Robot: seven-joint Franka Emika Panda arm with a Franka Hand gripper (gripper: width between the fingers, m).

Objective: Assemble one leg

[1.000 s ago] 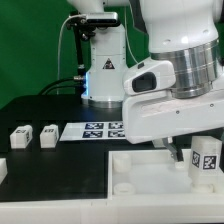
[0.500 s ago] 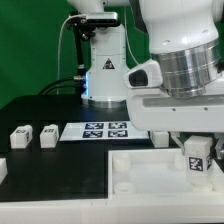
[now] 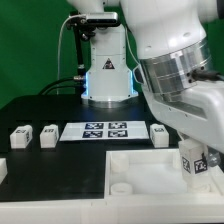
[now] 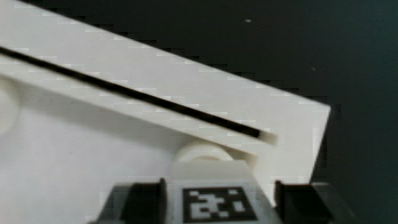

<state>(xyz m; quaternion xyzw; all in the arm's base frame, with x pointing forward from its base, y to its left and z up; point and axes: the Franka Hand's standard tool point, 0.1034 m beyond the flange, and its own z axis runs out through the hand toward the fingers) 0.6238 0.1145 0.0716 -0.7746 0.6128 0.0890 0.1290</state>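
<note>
The white tray [image 3: 138, 158] lay on the table, and one leg was seated in a corner socket; judged from this, pick-up was done and so was insertion. The gripper [image 4: 214, 204] hung over the tray on the exterior view's right. Its jaws were part-closed, clamping the leg [image 3: 193, 160] upright in that socket.

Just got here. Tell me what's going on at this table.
The Panda arm's pincer is shut on one white tagged leg, turning it in a round corner socket of the large white tray. Three spare legs lie on the black table, two off the marker board's left end in the exterior view, one off its right.
</note>
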